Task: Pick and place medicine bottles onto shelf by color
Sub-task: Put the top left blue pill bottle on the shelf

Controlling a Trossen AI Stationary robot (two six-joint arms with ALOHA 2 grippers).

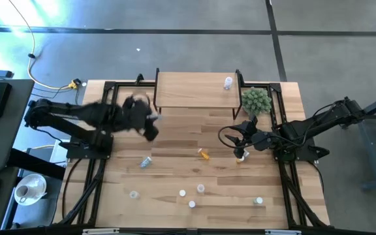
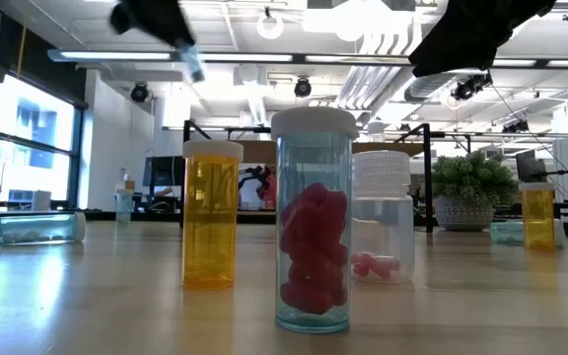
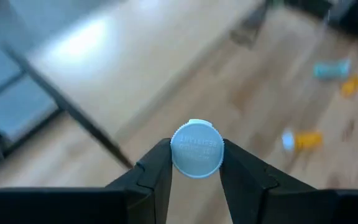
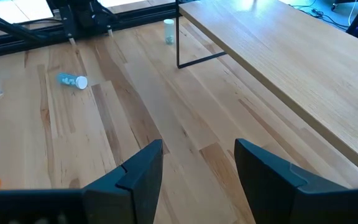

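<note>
My left gripper [image 1: 152, 127] is in the air in front of the shelf's left end, shut on a light blue bottle [image 3: 197, 149] with a white cap. It also shows at the top of the low view [image 2: 195, 64]. The shelf [image 1: 194, 91] is a light-wood board on black legs at the table's far side, and one clear bottle [image 1: 228, 83] stands on its right part. My right gripper [image 4: 197, 149] is open and empty, high over the table right of centre [image 1: 241, 149]. One orange bottle lies and another stands close to it. My left gripper pinches the light blue bottle between its two fingers [image 3: 160, 165], at the cap end [image 3: 178, 155]; the white cap faces the wrist camera. The bottle is lifted clear of the table and sticks out tilted below the fingers in the low view.
A light blue bottle [image 1: 146, 161] lies left of centre. Several bottles [image 1: 192, 203] stand near the table's near edge; three [image 2: 312, 222] fill the low view. A spiky green plant ball [image 1: 256, 100] sits by the shelf's right end.
</note>
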